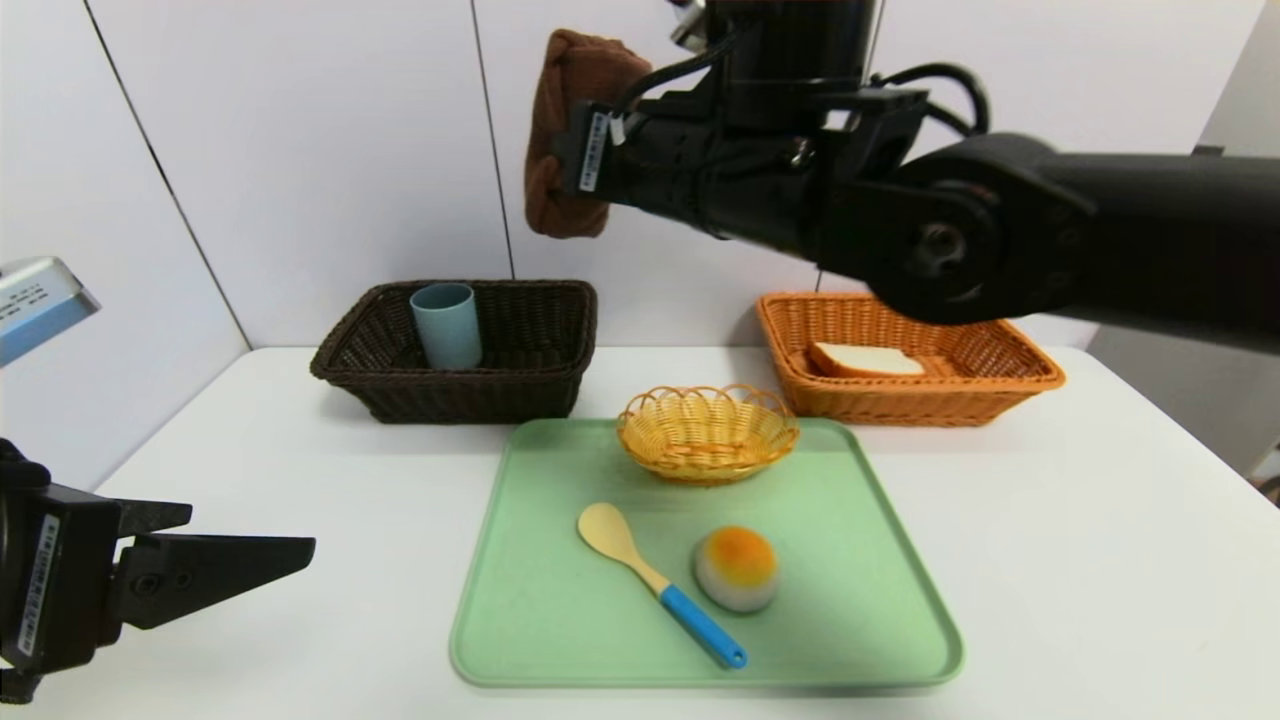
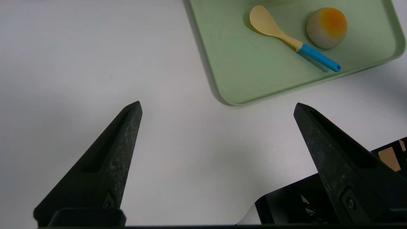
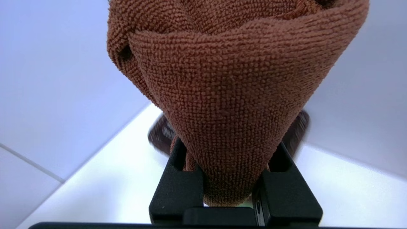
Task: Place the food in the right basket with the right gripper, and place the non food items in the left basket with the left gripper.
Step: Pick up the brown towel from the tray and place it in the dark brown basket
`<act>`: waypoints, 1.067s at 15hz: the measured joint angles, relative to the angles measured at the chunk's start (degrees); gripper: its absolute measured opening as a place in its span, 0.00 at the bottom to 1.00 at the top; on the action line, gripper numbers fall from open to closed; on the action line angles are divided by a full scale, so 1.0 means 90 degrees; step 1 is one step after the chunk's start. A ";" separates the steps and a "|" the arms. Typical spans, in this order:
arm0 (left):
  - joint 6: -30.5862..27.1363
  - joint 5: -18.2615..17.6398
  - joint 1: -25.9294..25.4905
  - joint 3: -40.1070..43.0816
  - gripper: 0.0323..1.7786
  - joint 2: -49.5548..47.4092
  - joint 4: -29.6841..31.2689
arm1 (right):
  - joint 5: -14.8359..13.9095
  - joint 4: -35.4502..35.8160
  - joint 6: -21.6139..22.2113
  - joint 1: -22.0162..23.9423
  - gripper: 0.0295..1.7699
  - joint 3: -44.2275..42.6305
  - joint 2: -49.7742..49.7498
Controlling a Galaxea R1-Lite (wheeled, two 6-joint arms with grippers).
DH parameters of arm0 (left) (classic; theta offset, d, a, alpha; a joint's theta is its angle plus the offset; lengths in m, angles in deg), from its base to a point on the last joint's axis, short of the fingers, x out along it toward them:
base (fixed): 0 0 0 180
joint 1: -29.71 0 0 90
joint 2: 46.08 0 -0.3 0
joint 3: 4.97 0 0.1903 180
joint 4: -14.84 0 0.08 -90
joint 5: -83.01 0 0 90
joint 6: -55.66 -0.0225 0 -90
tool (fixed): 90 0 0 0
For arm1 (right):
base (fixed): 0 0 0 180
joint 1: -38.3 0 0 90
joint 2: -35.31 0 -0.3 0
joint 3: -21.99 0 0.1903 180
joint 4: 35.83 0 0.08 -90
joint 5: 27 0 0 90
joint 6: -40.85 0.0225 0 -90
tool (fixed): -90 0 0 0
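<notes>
My right gripper (image 1: pixel 588 150) hangs high above the left basket (image 1: pixel 560 352), a dark brown wicker one, and is shut on the rolled brown towel (image 1: pixel 572 110). The right wrist view shows the towel (image 3: pixel 235 95) pinched between the black fingers (image 3: pixel 178 181). The grey-blue cup (image 1: pixel 446 325) stands in the left basket. A bread slice (image 1: pixel 865 360) lies in the orange right basket (image 1: pixel 1000 388). The bun (image 1: pixel 737 568) (image 2: pixel 326 27) and the blue-handled wooden spoon (image 1: pixel 650 580) (image 2: pixel 286 38) lie on the green tray (image 1: pixel 560 610). My left gripper (image 1: pixel 250 532) (image 2: pixel 217 106) stands open over bare table at the near left.
A small round yellow wicker basket (image 1: pixel 707 432) sits on the tray's far edge, between the two large baskets. The white wall rises right behind the baskets. The right arm (image 1: pixel 1000 230) stretches across above the right basket.
</notes>
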 joint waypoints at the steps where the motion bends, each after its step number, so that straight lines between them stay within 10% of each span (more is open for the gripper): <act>1: -0.0007 -0.0004 0.0005 0.0038 0.95 -0.0046 0.0000 | 0.0015 0.0563 -0.0092 -0.0077 0.22 -0.0012 0.0279; 6: -0.0076 -0.0272 0.0005 0.0236 0.95 -0.0479 -0.0003 | 0.0238 0.2135 -0.0270 -0.0303 0.22 -0.0037 0.1317; 16: -0.0150 -0.0313 0.0005 0.0337 0.95 -0.0759 -0.0012 | 0.0251 0.2633 -0.0276 0.0253 0.22 -0.0041 0.2324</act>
